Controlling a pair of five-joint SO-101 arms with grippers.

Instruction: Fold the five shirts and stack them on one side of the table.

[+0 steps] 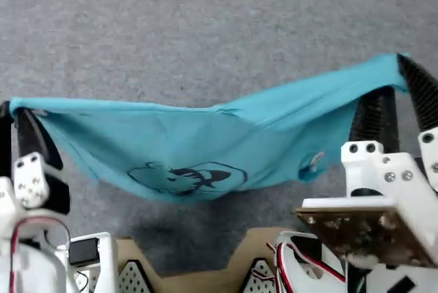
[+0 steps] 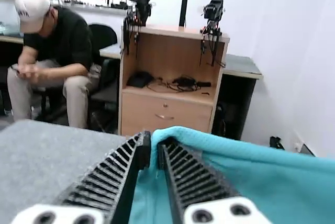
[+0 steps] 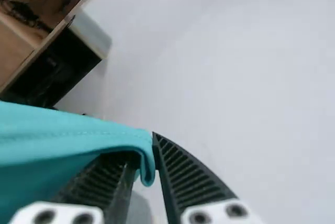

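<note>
1. Your left claw is pinching one corner of the turquoise fabric shirt (dark figure printed on it).
2. Your right claw is pinching the opposite corner, with the hem curled over one finger.
3. The shirt hangs stretched between the two claws, sagging in the middle over the grey felt-covered table.

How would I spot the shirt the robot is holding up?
Look over the big grey table. A blue-green shirt hangs stretched above it, its two ends pinched by the left gripper and the right gripper. It is the one bright cloth there, with a dark cartoon drawing on it.
</note>
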